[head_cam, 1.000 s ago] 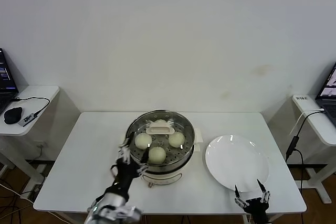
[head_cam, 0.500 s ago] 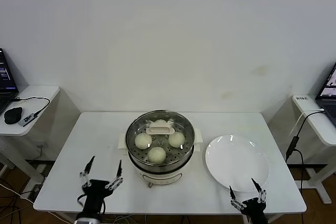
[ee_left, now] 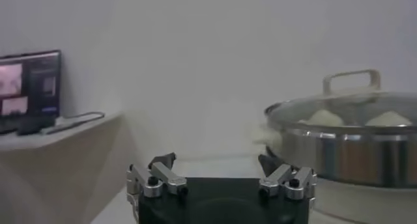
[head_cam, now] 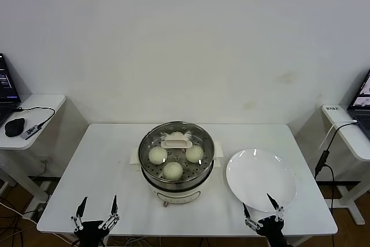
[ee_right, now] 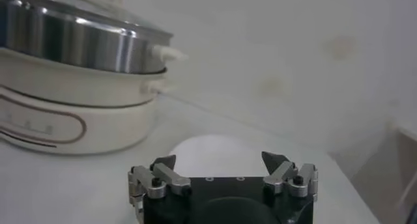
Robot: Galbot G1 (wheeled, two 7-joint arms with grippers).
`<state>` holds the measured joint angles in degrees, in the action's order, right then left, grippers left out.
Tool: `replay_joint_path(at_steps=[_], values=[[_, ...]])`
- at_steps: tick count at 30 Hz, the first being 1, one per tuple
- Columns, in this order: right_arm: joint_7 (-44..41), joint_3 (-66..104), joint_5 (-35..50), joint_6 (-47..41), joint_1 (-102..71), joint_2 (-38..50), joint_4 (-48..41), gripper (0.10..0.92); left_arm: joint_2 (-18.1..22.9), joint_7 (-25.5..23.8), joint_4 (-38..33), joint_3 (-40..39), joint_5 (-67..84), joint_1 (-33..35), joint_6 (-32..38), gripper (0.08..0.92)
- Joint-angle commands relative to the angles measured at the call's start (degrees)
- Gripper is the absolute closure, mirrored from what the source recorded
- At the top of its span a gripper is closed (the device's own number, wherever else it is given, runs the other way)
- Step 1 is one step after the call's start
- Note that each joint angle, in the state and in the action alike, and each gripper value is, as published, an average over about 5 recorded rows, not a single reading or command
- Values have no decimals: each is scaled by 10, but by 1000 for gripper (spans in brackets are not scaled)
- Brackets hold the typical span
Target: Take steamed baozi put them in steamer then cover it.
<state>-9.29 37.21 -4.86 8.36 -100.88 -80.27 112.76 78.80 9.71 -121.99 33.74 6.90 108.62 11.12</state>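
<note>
The steel steamer (head_cam: 176, 157) stands mid-table on its white base. The glass cover (head_cam: 176, 140) with its cream bar handle lies on top of it. Through the glass I see three baozi (head_cam: 172, 169), and a fourth partly hidden behind the handle. My left gripper (head_cam: 96, 207) is open and empty at the table's front edge, left of the steamer. My right gripper (head_cam: 258, 206) is open and empty at the front edge by the white plate. The left wrist view shows the covered steamer (ee_left: 345, 147) beyond my open left gripper (ee_left: 218, 163). The right wrist view shows the steamer (ee_right: 78, 43) and my open right gripper (ee_right: 220, 160).
An empty white plate (head_cam: 260, 179) lies right of the steamer and shows in the right wrist view (ee_right: 215, 150). Side desks with laptops, a mouse (head_cam: 14, 126) and cables stand at both sides of the table.
My left gripper has drawn back from the steamer's left side to the table's front edge and lowered. My right gripper has shifted slightly left near the plate.
</note>
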Motion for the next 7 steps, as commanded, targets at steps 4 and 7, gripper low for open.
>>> replay_joint_path(at_steps=[4, 7], values=[[-17, -10, 9, -53, -1, -15, 14, 203, 21, -9, 3, 14, 24, 25, 18, 177], [-15, -9, 12, -58, 0, -16, 18, 203, 22, -10, -1, 12, 24, 26, 15, 177]])
